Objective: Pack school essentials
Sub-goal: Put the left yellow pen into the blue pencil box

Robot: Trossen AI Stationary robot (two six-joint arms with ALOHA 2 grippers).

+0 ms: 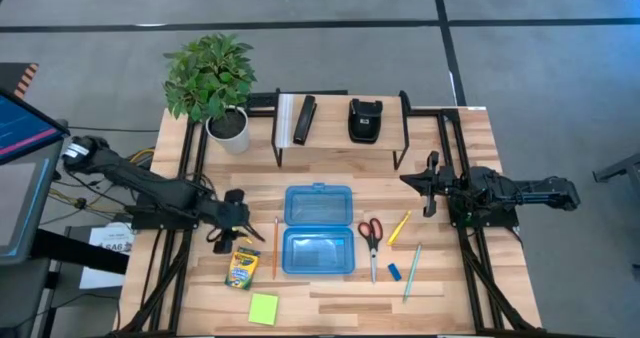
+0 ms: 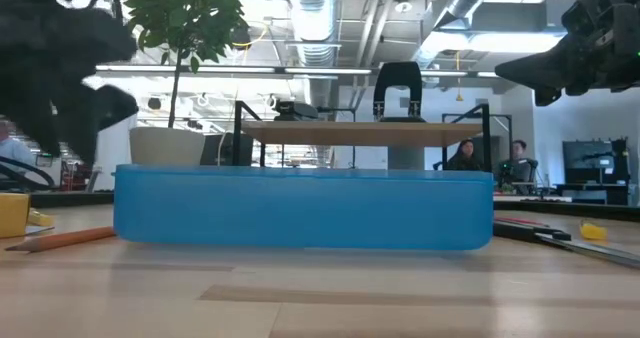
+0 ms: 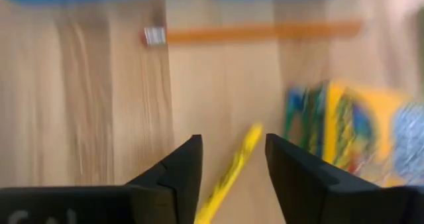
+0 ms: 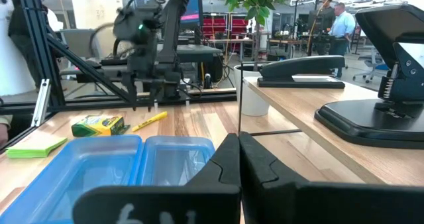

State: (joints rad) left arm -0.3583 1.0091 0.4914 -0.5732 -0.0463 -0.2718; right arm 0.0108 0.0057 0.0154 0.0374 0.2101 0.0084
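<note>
My left gripper (image 1: pixel 232 228) hangs open just above a yellow pencil (image 3: pixel 233 171), which lies flat on the table between its fingers, untouched; the right wrist view shows a gap between that gripper (image 4: pixel 151 103) and the pencil (image 4: pixel 149 122). The crayon box (image 1: pixel 241 266) and an orange pencil (image 1: pixel 275 246) lie beside it, and the lime sticky-note pad (image 1: pixel 263 308) is nearer the front edge. The open blue case (image 1: pixel 319 230) lies mid-table. To its right lie the red-handled scissors (image 1: pixel 371 240), another yellow pencil (image 1: pixel 400 226), the blue eraser (image 1: pixel 394 272) and the light-blue pen (image 1: pixel 411 271). My right gripper (image 1: pixel 430 185) is shut and held in the air at the right.
A small wooden shelf (image 1: pixel 340 138) at the far side carries a black stapler (image 1: pixel 304 119) and a black hole punch (image 1: pixel 365 120). A potted plant (image 1: pixel 212 83) stands at the far left. People stand in the room behind (image 4: pixel 341 22). Bare wood lies along the near edge.
</note>
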